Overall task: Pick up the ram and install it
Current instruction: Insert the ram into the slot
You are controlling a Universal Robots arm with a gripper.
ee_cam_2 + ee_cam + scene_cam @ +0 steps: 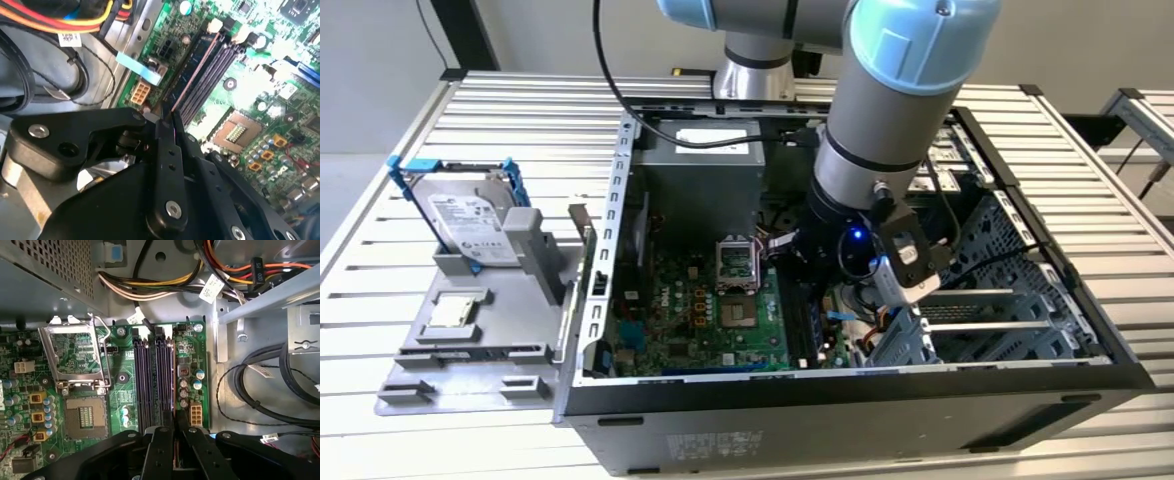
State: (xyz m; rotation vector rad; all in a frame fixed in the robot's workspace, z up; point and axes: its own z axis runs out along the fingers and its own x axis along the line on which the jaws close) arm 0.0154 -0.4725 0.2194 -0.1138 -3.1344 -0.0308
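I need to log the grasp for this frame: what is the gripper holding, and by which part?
The gripper holds the ram near the middle of its long top edge, over the slots.

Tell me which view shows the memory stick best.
The second wrist view: the memory stick shows edge-on along its length, running from the gripper over the outermost black slot. In the first wrist view it is a thin line above that slot. In the exterior view the arm covers only part of that spot.
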